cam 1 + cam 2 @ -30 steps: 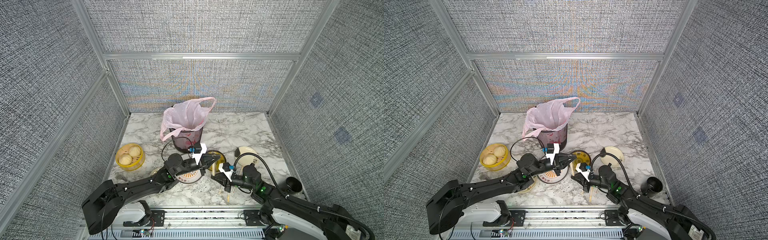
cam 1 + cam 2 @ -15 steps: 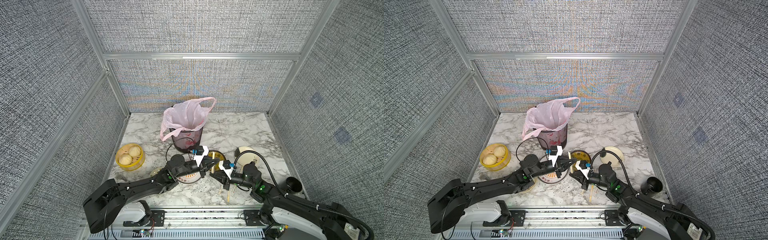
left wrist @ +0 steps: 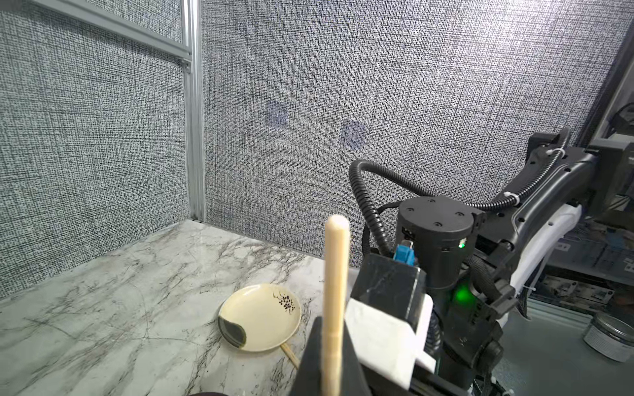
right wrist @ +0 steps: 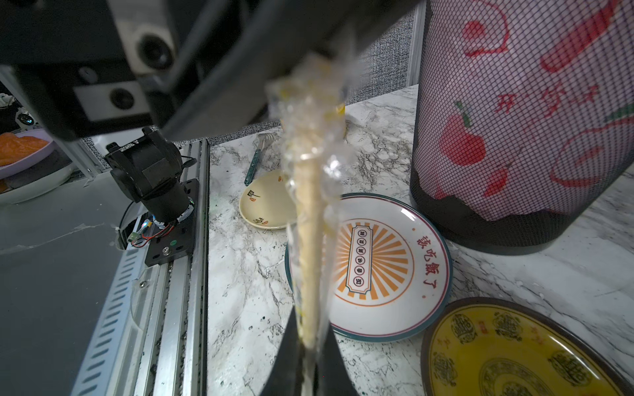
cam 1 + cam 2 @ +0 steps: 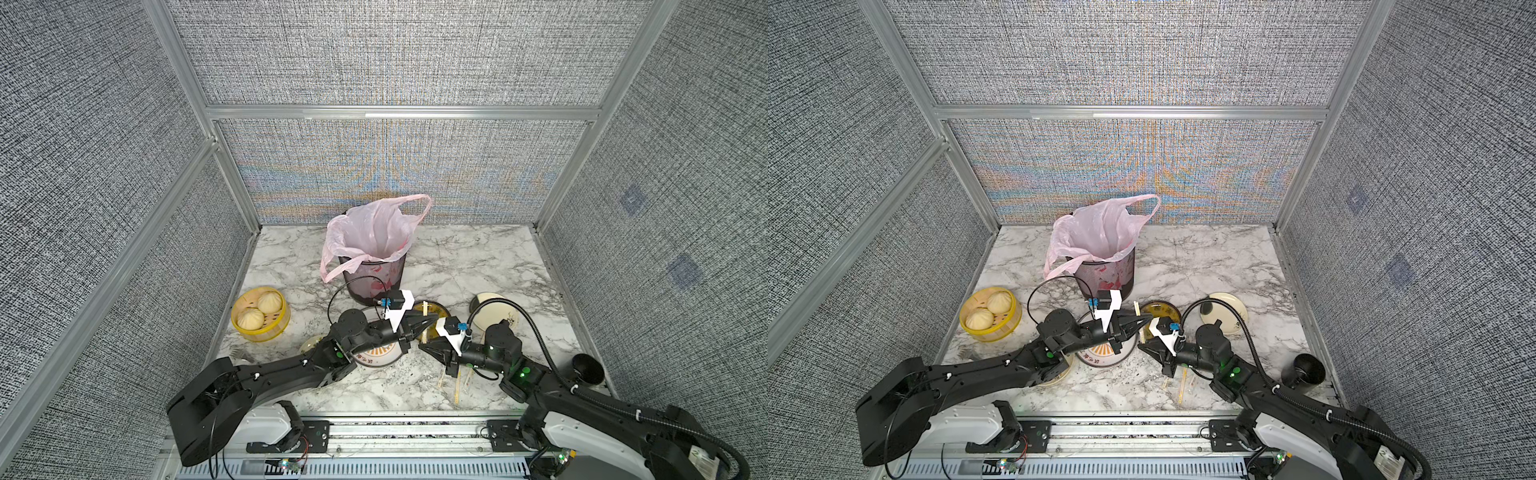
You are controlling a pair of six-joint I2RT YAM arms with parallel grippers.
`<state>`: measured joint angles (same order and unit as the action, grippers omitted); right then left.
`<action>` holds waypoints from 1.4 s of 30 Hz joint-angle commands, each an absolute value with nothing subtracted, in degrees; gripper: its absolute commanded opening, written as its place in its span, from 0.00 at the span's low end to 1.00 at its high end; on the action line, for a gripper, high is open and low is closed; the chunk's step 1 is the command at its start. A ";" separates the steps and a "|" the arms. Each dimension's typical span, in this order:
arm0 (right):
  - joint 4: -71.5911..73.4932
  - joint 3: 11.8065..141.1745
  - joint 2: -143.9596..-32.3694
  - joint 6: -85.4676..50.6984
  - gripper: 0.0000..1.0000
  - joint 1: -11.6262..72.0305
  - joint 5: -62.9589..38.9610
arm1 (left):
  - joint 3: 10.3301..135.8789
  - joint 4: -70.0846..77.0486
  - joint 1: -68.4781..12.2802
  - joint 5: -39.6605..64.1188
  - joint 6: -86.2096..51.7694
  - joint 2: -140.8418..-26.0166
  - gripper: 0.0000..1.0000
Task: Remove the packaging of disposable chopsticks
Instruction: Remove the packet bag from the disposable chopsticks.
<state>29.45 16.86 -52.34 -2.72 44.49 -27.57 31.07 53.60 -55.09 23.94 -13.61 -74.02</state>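
Left pincer [image 5: 432, 322] and right pincer [image 5: 423, 344] both clamp one sleeved chopstick pair [image 4: 308, 260]; four plates [image 5: 486, 297], two buns [image 5: 270, 301]. Pincers have drawn closer.

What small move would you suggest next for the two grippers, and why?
Probably ease the left gripper and right gripper apart along the chopsticks: both clamp one pair, a bare tip pokes past the left one, and the packaging bunches between them.

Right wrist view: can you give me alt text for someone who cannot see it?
A pair of chopsticks in a crinkled clear sleeve stretches from the shut right hand, at the bottom, up to the left hand, which looms large at the top. Beneath lie a white plate with an orange sunburst and a yellow plate, beside a mesh bin.
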 commanded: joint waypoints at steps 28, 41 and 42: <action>45.22 18.08 -55.13 -6.09 0.00 44.63 -27.49 | 28.17 41.29 -55.21 23.62 -11.87 -72.91 0.00; 30.08 18.93 -41.62 -9.34 0.99 39.68 -28.18 | 28.98 36.50 -54.79 29.42 -6.24 -69.76 0.00; 29.36 20.28 -42.11 -9.74 0.99 39.07 -29.82 | 28.47 37.64 -54.81 29.98 -6.37 -69.98 0.00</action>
